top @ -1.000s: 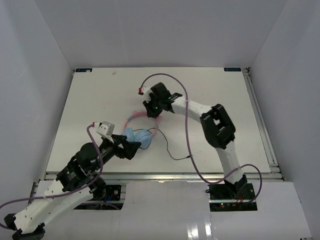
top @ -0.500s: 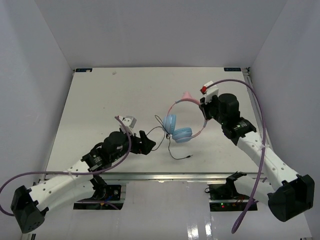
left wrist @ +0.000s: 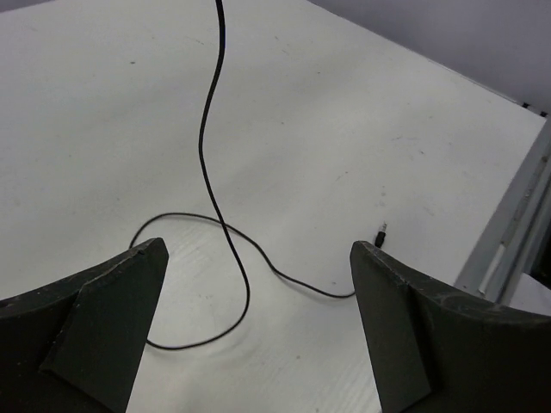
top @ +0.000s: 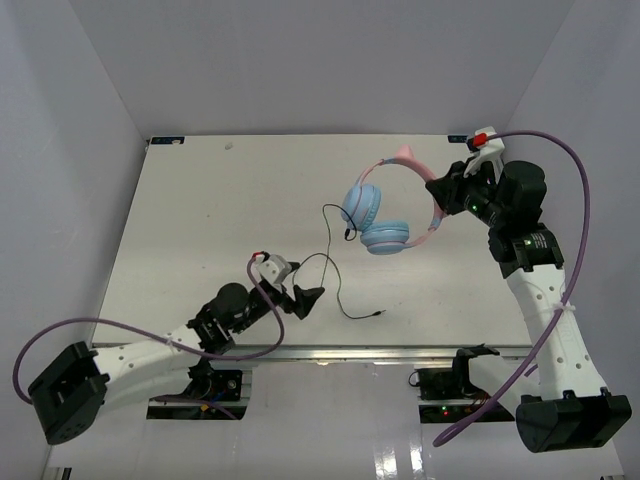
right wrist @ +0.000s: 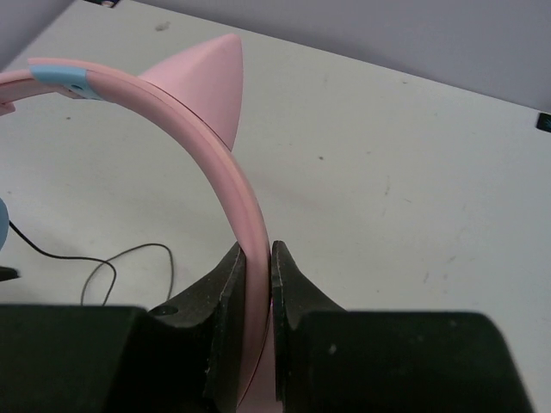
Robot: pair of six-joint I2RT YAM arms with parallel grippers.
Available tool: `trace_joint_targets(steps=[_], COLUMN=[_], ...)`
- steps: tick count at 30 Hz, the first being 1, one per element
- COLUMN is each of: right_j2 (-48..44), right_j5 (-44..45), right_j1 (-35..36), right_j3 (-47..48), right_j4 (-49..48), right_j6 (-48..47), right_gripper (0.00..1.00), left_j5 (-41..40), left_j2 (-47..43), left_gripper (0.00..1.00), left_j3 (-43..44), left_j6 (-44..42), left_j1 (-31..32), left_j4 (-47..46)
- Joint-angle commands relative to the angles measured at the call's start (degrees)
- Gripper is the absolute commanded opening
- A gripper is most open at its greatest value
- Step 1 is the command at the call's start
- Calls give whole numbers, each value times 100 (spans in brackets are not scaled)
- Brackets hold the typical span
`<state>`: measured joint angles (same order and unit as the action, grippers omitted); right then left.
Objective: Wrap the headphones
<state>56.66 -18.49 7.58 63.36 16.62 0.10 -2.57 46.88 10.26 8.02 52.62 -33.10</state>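
Observation:
The headphones (top: 385, 212) hang in the air over the table's right half, light-blue ear cups down and left, pink headband (right wrist: 219, 172) with a cat-ear point up. My right gripper (top: 442, 192) is shut on the headband; the right wrist view shows both jaws pinching the pink band (right wrist: 256, 258). The thin black cord (top: 335, 270) drops from the cups to the table and ends in the jack plug (top: 379, 313). My left gripper (top: 310, 298) is open, well above the table, with the cord's loop (left wrist: 225, 249) between its fingers and the plug (left wrist: 380, 232) just ahead on the right.
Thick purple robot cables (top: 560, 150) loop from both arms. The table's metal front rail (top: 330, 350) runs on the near side of my left gripper, and also shows in the left wrist view (left wrist: 508, 232). White walls stand on three sides.
My right gripper has lifted the headphones up and to the right, off the table. My left arm has swung right and lower, toward the cord's loop near the front edge.

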Motion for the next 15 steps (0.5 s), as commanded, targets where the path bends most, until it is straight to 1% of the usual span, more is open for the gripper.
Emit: trace_joint_targets(steps=[1, 3, 6, 8, 10, 11, 13, 15], right_j2=[24, -48, -150, -188, -191, -163, -106, -17], right_j5=[-780, -776, -914, -1036, -1217, -1268, -1419, -1542], right_j1=[-38, -38, -46, -58, -72, -73, -85, -114], right_j3=[407, 396, 295, 274, 322, 407, 573, 772], right_j4=[-118, -95, -71, -66, -79, -73, -80, -71], right_j6=[858, 872, 970, 1079, 1278, 1332, 1489, 1626], right_gripper=[8, 8, 8, 8, 8, 8, 8, 8], left_j5=[-97, -223, -376, -521, -437, -361, -336, -344], left_j2=[1085, 1542, 1981, 2282, 2566, 2793, 3133, 3465], left_gripper=[98, 98, 98, 98, 96, 93, 78, 67], left_j3=[693, 964, 1252, 1336, 1404, 1443, 1629, 1710], left_j6=[-792, -986, -1143, -1162, -1115, -1076, -1033, -963], left_j1=[11, 2, -6, -50, -84, -112, -133, -139], left_j4=[-1454, -1792, -2083, -2322, -2585, -2698, -2769, -2934])
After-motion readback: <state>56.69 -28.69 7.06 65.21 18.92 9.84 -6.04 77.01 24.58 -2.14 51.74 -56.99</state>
